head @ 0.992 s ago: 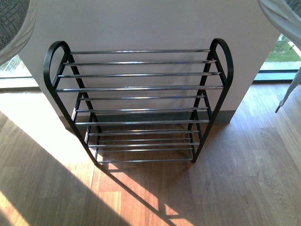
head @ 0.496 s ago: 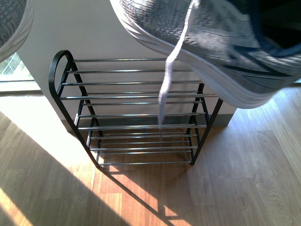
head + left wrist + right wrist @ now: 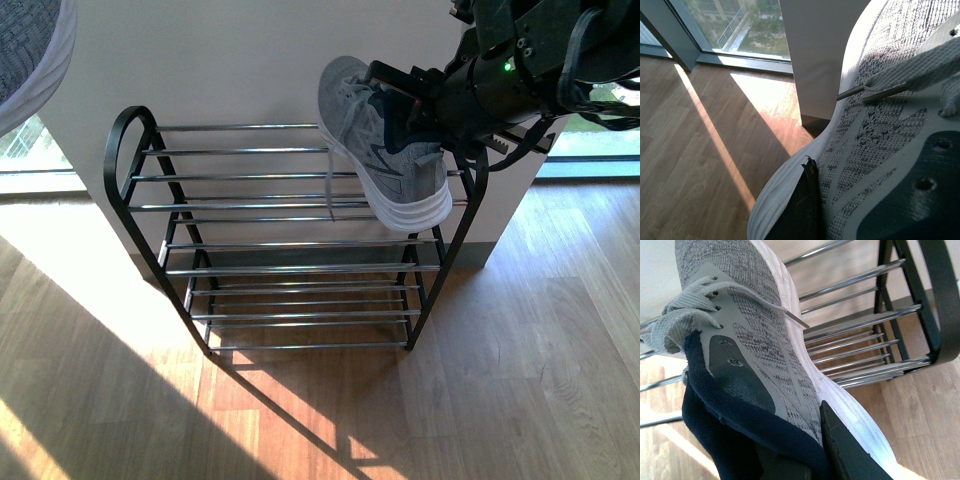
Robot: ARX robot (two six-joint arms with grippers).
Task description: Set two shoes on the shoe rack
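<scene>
**STATUS: ONE SNEAKER OVER TOP TIER, ONE HELD CLEAR**

1. Sneaker A [image 3: 25,60] sits at the 10 o'clock corner of the front view, well apart from the rack. Only part of its grey knit upper and white sole edge is in frame. In the left wrist view, sneaker A [image 3: 880,125] fills most of the picture, with the lace and two eyelets visible.

2. The left hand [image 3: 810,215] shows one dark finger [image 3: 802,210] pressed against the white sole edge. The second finger is hidden, so the grip reads as closed on sneaker A.

3. The shoe rack [image 3: 240,151] stands centred against a white wall [image 3: 250,60] on a wooden floor [image 3: 500,380]. Its silver bars carry no footwear on the lower tiers.

4. Sneaker B [image 3: 385,150] is over the right half of the top tier. It is tilted, with the toe toward 11 o'clock and the heel toward 5 o'clock. One lace [image 3: 330,195] hangs down across the top bars. Contact between heel and bars cannot be confirmed.

5. The right hand [image 3: 415,100] is at 1 o'clock and is clamped on the heel collar of sneaker B. The right wrist view confirms this: one finger [image 3: 850,450] lies along the outside of the sole, and the other goes inside the navy lining.
</scene>
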